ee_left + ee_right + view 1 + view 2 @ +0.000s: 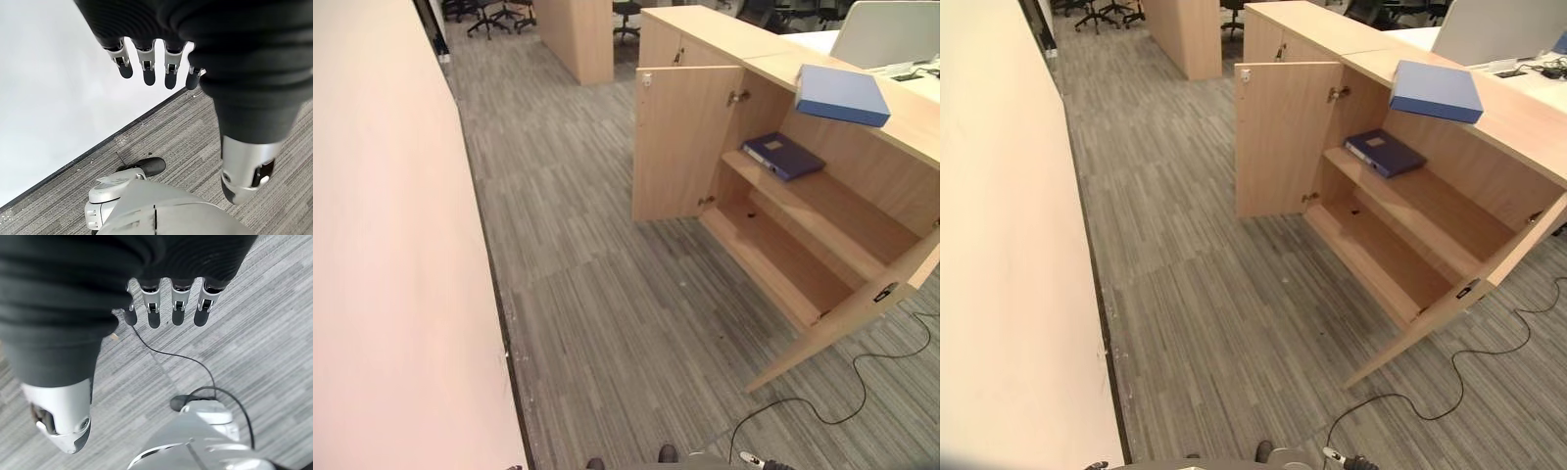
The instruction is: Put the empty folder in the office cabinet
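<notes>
Grey striped carpet point(607, 323) covers the floor, with a tall pale wall panel point(391, 245) running along the robot's left side. Ahead and to the right stands the wooden office cabinet point(862, 127), both of its doors swung open: the far door point(683, 142) stands square to the front, the near door point(847, 318) angles out over the carpet. Inside, two shelves show; the lower shelf point(773, 259) is bare, and a dark blue folder point(783, 155) lies flat on the upper shelf point(832, 206) toward its far end. On the cabinet's top lies the light blue folder point(842, 95), flat, one corner jutting just past the front edge. Black office chairs point(494, 12) stand far back in the room.

Both hands hang over the carpet, holding nothing. The left hand point(146, 63) has its fingers straight and relaxed, near the wall's base. The right hand point(166, 308) is likewise loose and unclenched.
</notes>
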Available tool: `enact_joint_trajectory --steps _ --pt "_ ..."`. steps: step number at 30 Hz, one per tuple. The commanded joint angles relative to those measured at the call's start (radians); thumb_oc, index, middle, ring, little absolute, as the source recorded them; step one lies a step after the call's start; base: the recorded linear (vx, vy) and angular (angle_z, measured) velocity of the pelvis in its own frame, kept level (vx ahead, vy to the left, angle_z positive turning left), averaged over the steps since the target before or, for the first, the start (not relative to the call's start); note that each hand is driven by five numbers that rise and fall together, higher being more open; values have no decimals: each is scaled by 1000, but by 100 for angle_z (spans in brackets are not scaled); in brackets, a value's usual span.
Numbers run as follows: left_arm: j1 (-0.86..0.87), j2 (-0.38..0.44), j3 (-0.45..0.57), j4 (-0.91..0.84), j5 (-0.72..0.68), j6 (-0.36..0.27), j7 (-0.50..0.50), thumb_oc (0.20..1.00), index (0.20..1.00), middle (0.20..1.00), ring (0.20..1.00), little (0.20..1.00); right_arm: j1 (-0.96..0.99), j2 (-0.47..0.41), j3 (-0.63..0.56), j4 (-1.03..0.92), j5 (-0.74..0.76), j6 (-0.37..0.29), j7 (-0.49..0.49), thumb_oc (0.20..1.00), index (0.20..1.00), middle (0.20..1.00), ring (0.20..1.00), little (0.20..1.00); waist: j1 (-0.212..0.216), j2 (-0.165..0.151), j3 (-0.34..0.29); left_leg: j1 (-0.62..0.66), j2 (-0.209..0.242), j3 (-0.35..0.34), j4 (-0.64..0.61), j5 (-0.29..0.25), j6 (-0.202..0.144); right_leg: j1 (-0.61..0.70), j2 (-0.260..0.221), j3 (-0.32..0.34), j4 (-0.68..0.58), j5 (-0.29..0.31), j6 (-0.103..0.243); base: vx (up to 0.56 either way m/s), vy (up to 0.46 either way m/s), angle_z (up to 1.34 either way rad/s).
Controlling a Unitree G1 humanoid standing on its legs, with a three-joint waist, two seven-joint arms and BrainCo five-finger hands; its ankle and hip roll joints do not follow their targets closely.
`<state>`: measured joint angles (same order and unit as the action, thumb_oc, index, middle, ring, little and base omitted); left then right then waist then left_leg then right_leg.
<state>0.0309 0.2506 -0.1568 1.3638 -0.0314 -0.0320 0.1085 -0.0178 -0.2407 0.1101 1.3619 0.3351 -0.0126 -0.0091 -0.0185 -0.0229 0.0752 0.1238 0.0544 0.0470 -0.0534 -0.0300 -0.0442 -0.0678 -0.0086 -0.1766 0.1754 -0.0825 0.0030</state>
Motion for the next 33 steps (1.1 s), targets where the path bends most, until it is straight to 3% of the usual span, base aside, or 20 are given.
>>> enact_joint_trajectory --steps 1,3,4,5,8,10,12,13,14,18,21,22,27,29,31,33 --pt "-42 4 1 4 16 -8 5 1000 1000 1000 1000 1000 -24 10 20 11 42 -16 -1 1000 1000 1000 1000 1000 -12 -54 29 -16 -109 71 181 -136 36 93 19 -37 -171 104 69 98 -130 -15" --pt "-49 6 0 -8 7 -8 12 1000 1000 1000 1000 1000 -29 7 24 9 50 -14 -3 1000 1000 1000 1000 1000 -3 -65 47 -102 -85 96 395 -121 22 116 19 -27 -175 101 54 89 -135 0" --pt "-56 4 0 -19 -3 -8 20 1000 1000 1000 1000 1000 -33 0 28 -1 53 -14 -9 1000 1000 1000 1000 1000 6 -72 63 -194 -63 102 580 -68 16 135 20 -17 -176 93 33 99 -131 -4" --pt "-57 3 1 -22 -9 -9 26 1000 1000 1000 1000 1000 -35 -2 32 -3 55 -14 -12 1000 1000 1000 1000 1000 6 -79 63 -234 -48 107 613 -37 23 144 15 -14 -182 86 25 70 -93 -14" --pt "-51 -1 6 -26 -20 -9 33 1000 1000 1000 1000 1000 -35 -7 33 -6 56 -13 -18 1000 1000 1000 1000 1000 16 -84 71 -298 -25 114 633 -42 49 162 8 3 -188 81 21 62 -2 -30" --pt "-45 -4 10 -27 -32 -10 37 1000 1000 1000 1000 1000 -35 -12 32 0 54 -12 -21 1000 1000 1000 1000 1000 32 -91 72 -327 -28 69 549 -49 64 175 -7 34 -192 79 26 112 73 -14" --pt "-45 -7 6 -23 -38 -14 42 1000 1000 1000 1000 1000 -35 -19 36 6 46 -11 -22 1000 1000 1000 1000 1000 39 -85 67 -321 -16 8 399 -11 45 185 -15 63 -195 65 33 116 94 -41" --pt "-45 -7 6 -23 -38 -14 42 1000 1000 1000 1000 1000 -35 -19 36 6 46 -11 -22 1000 1000 1000 1000 1000 39 -85 67 -321 -16 8 399 -11 45 185 -15 63 -195 65 33 193 139 -51" --pt "-45 -12 2 -18 -50 -17 45 1000 1000 1000 1000 1000 -34 -27 35 10 37 -11 -26 1000 1000 1000 1000 1000 47 -64 59 -310 15 -76 199 106 3 203 -12 91 -203 49 34 212 139 -64" --pt "-45 -19 12 -6 -96 -23 40 1000 1000 1000 1000 1000 -30 -41 25 22 26 -17 -36 1000 1000 1000 1000 1000 62 -36 58 -339 56 -209 -13 182 -34 234 -10 146 -221 26 41 250 156 -67" --pt "-32 -29 28 19 -94 -23 34 1000 1000 1000 1000 1000 -20 -46 7 41 13 -16 -26 1000 1000 1000 1000 1000 70 3 30 -308 63 -257 -34 190 -65 258 -23 189 -240 11 66 305 405 -77" --pt "-28 -27 30 30 -80 -23 33 1000 1000 1000 1000 1000 -17 -42 -7 47 20 -12 -18 1000 1000 1000 1000 1000 65 10 13 -274 48 -237 -21 184 -60 259 -69 205 -242 12 96 376 690 -107" --pt "-42 -15 24 17 -54 -22 36 1000 1000 1000 1000 1000 -19 -27 -12 37 22 0 -1 1000 1000 1000 1000 1000 63 10 4 -279 -46 -196 66 101 7 202 -175 248 -181 35 149 146 438 -53" --pt "-48 -7 23 8 -47 -21 39 1000 1000 1000 1000 1000 -31 -22 -5 25 19 2 0 1000 1000 1000 1000 1000 67 18 4 -265 -78 -177 75 78 37 152 -210 263 -109 54 151 73 381 -27" --pt "-51 0 24 4 -42 -19 41 1000 1000 1000 1000 1000 -46 -21 9 3 8 -1 -3 1000 1000 1000 1000 1000 80 29 13 -236 -91 -140 60 66 58 91 -248 218 -17 123 134 62 335 -45" --pt "-49 6 20 -4 -37 -18 42 1000 1000 1000 1000 1000 -58 -21 24 -16 -4 -2 -7 1000 1000 1000 1000 1000 91 48 20 -203 -95 -112 39 58 68 72 -289 88 28 146 112 49 293 -82"
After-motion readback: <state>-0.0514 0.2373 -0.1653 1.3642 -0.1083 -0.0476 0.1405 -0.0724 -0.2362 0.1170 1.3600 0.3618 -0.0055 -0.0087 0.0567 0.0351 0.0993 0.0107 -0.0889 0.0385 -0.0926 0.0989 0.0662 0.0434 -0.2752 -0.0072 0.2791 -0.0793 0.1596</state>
